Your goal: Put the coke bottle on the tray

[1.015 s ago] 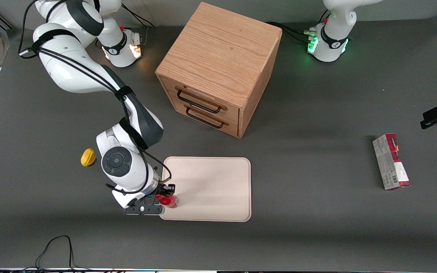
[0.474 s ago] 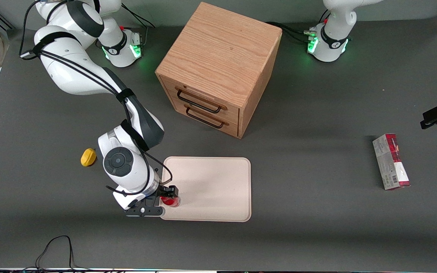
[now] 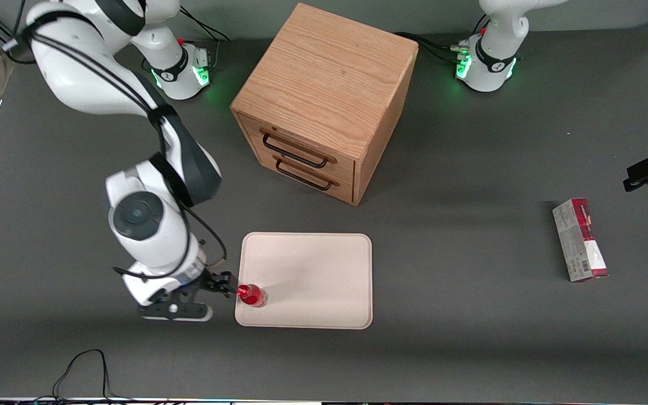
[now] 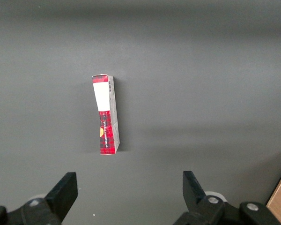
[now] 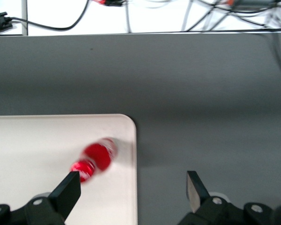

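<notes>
The coke bottle (image 3: 252,295), small, glossy and red, stands on the cream-white tray (image 3: 313,275) close to the tray's corner nearest the front camera, at the working arm's end. My right gripper (image 3: 224,283) hovers just off that tray edge, beside the bottle. It is open and holds nothing. In the right wrist view the coke bottle (image 5: 96,157) is a blurred red shape on the tray (image 5: 37,150), by one finger of the gripper (image 5: 131,187); the tray's edge runs between the two fingers.
An oak two-drawer cabinet (image 3: 324,101) stands farther from the front camera than the tray. A red-and-grey carton (image 3: 580,239) lies toward the parked arm's end, and the left wrist view also shows this carton (image 4: 106,115). A black cable (image 3: 85,365) loops near the table's front edge.
The gripper was shut on the bottle over the tray's corner. It has let go, opened and drawn back off the tray toward the working arm's end. The bottle stays on the tray.
</notes>
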Robot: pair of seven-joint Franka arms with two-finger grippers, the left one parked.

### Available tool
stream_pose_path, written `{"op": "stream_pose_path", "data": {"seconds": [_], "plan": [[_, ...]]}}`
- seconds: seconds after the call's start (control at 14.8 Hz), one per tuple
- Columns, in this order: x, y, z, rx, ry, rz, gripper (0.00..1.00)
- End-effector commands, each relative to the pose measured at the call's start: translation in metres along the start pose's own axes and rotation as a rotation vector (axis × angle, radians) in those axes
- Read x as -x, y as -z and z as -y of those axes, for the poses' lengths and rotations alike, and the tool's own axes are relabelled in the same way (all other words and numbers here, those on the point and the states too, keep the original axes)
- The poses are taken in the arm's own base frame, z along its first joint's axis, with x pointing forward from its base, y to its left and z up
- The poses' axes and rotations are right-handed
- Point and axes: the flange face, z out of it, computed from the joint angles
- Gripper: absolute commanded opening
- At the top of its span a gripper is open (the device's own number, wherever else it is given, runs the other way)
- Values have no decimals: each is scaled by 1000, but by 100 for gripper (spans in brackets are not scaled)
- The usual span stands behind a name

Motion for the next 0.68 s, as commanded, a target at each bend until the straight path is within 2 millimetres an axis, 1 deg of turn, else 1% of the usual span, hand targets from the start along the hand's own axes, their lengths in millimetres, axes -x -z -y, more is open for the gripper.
{"op": "stream_pose_path", "data": {"seconds": [0.0, 0.14, 0.2, 0.34, 0.54, 0.61], "plan": [[30, 55, -84, -22, 50, 75, 100], [60, 92, -141, -34, 115, 100, 100], [76, 106, -163, -21, 122, 123, 100], [101, 133, -199, -15, 120, 145, 100], [136, 171, -239, -69, 64, 155, 100], [151, 178, -246, -76, 55, 155, 100]]}}
